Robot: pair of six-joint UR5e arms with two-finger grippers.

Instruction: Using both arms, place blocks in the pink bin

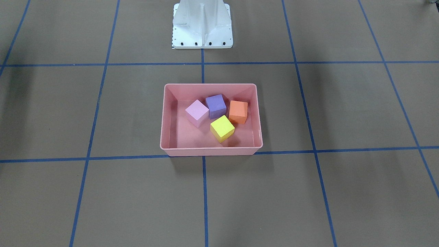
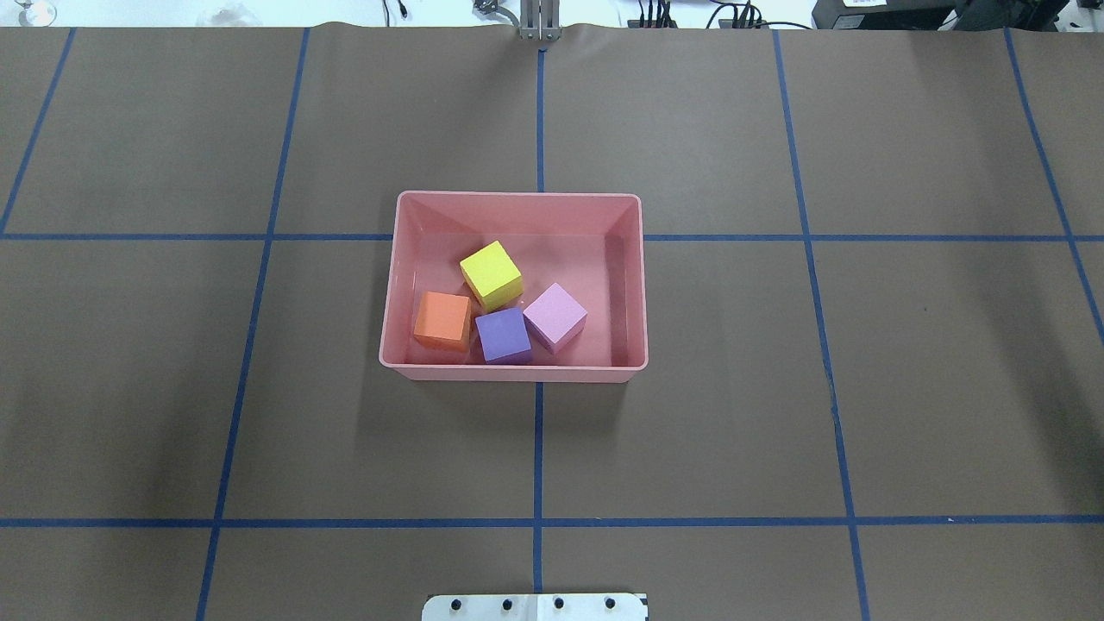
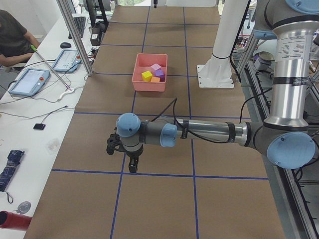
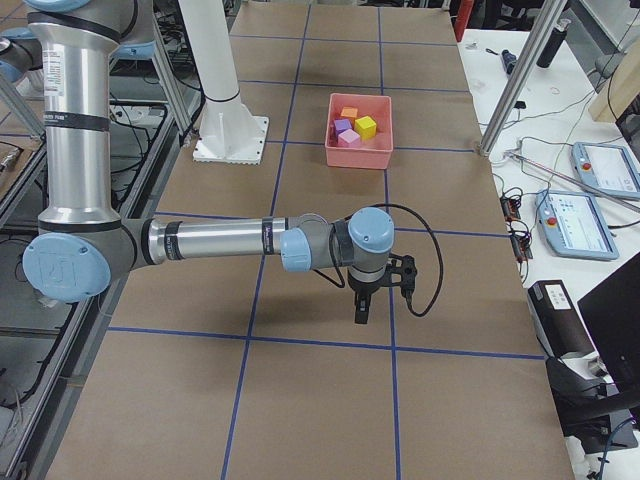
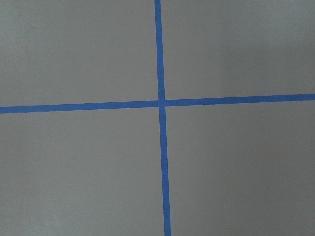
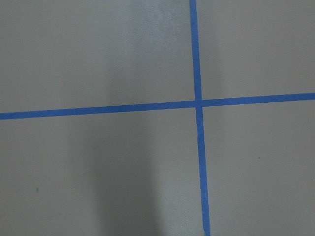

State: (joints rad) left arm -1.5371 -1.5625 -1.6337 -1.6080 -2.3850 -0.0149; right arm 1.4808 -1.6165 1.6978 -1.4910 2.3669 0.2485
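Left gripper (image 3: 131, 168) and right gripper (image 4: 360, 314) hang over the surface (image 2: 776, 414), well apart from the pink bin (image 2: 513, 373). Can't tell if either's fingers are released or clenched. In the bin: orange block (image 2: 442, 320), purple block (image 2: 503, 335) and light pink block (image 2: 555, 317), with yellow block (image 2: 491, 275) in front.

The bin (image 2: 513, 200) is salmon pink all over. Inside the bin sit a yellow block (image 2: 492, 275), an orange block (image 2: 442, 319), a purple block (image 2: 504, 335) and a light pink block (image 2: 555, 316), paler than the bin. The table (image 2: 906, 388) under the bin is dull brown, crossed by a grid of blue lines (image 2: 536, 448). Beyond the bin the pedestal (image 1: 202, 24) is white. My left arm (image 3: 209, 132) and right arm (image 4: 210, 240) are grey with light-blue caps.
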